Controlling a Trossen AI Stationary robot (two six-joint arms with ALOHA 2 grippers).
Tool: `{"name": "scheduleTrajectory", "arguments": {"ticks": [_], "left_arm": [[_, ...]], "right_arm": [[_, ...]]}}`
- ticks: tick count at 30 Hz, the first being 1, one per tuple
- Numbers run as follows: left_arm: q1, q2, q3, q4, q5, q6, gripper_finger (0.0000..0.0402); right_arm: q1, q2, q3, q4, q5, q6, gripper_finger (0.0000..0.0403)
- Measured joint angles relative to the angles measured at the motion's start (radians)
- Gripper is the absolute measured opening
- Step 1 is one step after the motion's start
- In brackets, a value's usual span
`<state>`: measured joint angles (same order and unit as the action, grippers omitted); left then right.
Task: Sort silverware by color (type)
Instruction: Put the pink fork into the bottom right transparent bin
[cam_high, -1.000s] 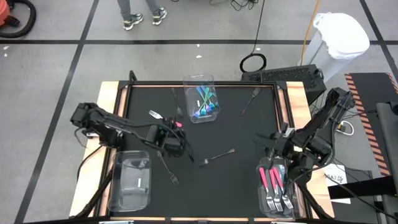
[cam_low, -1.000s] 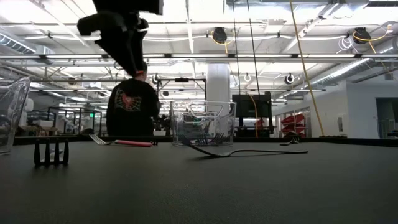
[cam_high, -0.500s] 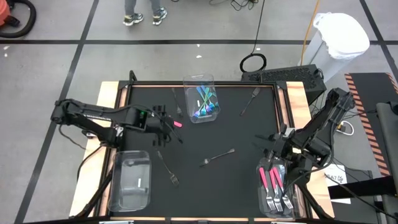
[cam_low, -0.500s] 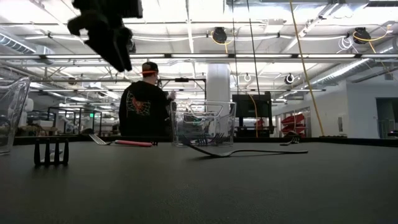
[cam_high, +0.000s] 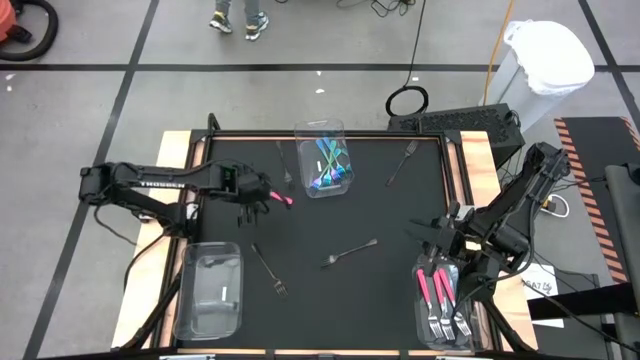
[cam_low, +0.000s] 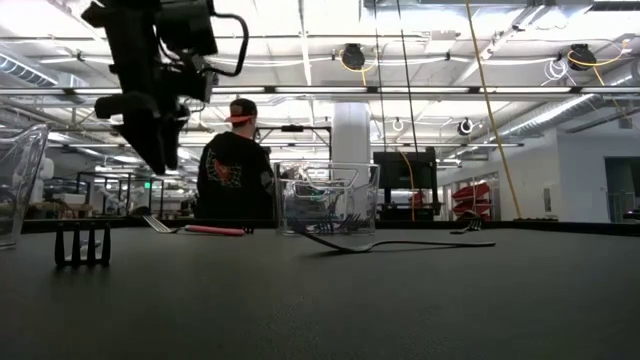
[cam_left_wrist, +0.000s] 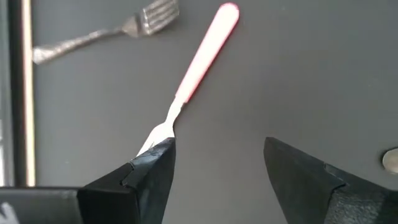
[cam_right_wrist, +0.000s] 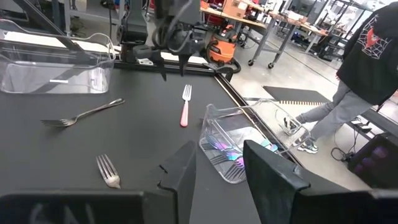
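Pink-handled fork (cam_left_wrist: 200, 61) lies flat on the desk (cam_high: 380, 290) beneath the open, empty left claw (cam_left_wrist: 217, 171); light, stiff, thin, likely slippery, best pinched mid-handle. Right claw (cam_right_wrist: 217, 165) hangs part-open, empty.

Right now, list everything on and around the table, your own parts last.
Pink fork: one, pink handle, loose at mid-left, under the left hand.
Grey forks: four loose, dark grey, scattered on the mat.
Back bin: one, clear, back centre, holding teal utensils.
Right bin: one, clear, front right, holding pink forks.
Left bin: one, clear, front left.
Person: one, dark top, behind the table.
Left hand: open, above the pink fork.
Right hand: at the right edge, waiting.
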<state>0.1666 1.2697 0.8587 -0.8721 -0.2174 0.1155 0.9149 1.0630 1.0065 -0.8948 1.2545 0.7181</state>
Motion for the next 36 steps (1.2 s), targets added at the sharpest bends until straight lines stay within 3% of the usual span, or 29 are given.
{"name": "scheduleTrajectory", "arguments": {"ticks": [13,36], "left_arm": [[0.212,0.012,-0.004,0.050,0.167,0.136,0.0246],[0.339,0.080,-0.004,0.059,0.184,0.297,0.0246]], "right_arm": [[0.000,0.000,0.000,0.000,0.000,0.001,0.0130],[0.000,0.000,0.000,0.000,0.000,0.002,0.0130]]}}
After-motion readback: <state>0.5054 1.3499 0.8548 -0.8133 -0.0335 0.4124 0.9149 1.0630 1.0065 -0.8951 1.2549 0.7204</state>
